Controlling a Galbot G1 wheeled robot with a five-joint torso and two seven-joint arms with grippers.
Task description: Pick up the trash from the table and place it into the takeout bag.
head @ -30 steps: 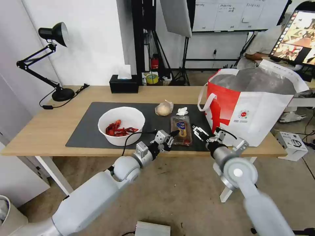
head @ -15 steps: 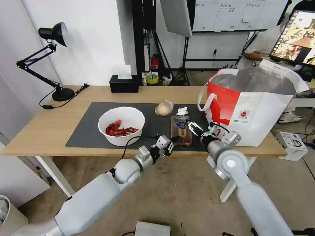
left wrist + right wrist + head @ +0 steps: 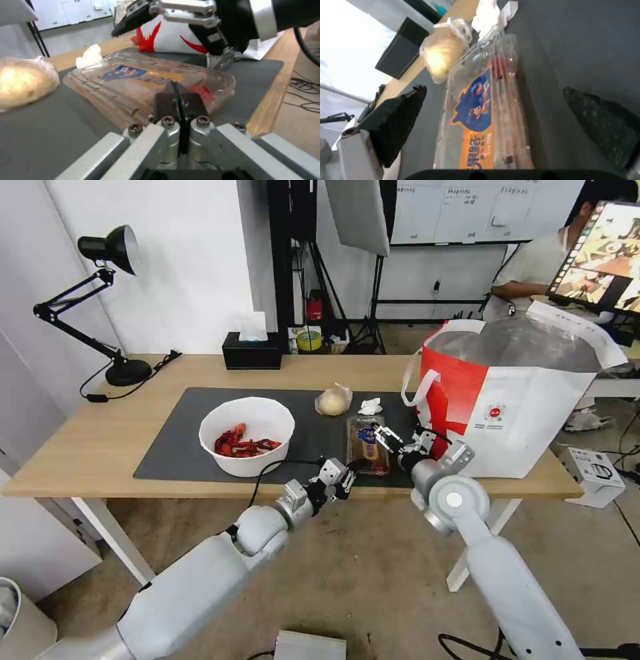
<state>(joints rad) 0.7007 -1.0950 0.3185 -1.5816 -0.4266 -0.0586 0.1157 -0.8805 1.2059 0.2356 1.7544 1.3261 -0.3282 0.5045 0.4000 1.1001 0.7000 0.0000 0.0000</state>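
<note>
In the head view, the clear hinged plastic tray [image 3: 368, 445] is lying flat on the large dark grey rectangular mat [image 3: 173, 440] of the long light-wood table [image 3: 87, 447]. Its long axis is running from the table's near edge toward the far edge. The near short end is sitting just inside the mat's front border. The left claw [image 3: 352, 468] is reaching that near end, on its left corner. The right claw [image 3: 385, 436] is hovering with its open fingers astride the tray's right long side, on the side toward the large boxy white-and-red takeout bag [image 3: 513, 400]. Beyond the tray's far end the small clear bag with a beige lump [image 3: 333, 401] and the crumpled white tissue [image 3: 370, 407] are lying near it. The white round bowl of red crayfish shells [image 3: 247, 435] is standing left of the tray, with bare mat between them.

In the left wrist view, the left claw [image 3: 179, 98] is showing its black fingers pressed together, their tips right at the tray's [image 3: 146, 80] near rim. The right claw's dark finger is hanging above the tray's far side.

In the right wrist view, the right claw's fingers [image 3: 398, 120] are standing spread wide, and the tray [image 3: 483, 110] is lying lengthwise in the gap between them, touching neither.
</note>
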